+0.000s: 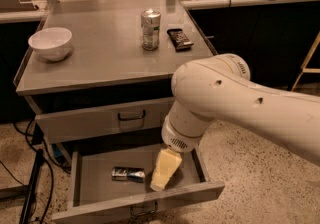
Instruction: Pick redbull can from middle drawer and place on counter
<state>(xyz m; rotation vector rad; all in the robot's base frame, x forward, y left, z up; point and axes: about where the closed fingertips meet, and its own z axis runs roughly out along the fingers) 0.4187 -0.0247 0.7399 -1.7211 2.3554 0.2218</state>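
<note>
The redbull can (127, 174) lies on its side on the floor of the open middle drawer (95, 180), left of centre. My gripper (159, 184) hangs down from the big white arm (225, 98) into the drawer. It sits just to the right of the can, its tip close to the can's right end. The counter (100, 60) is the broad grey cabinet top above the drawers.
On the counter stand a white bowl (50, 43) at the left, a wider silver can with green marks (150, 29) and a dark flat packet (180, 39) at the back right. A shut drawer front with a black loop handle (131, 115) is above the open drawer. Cables (35, 178) hang at the left.
</note>
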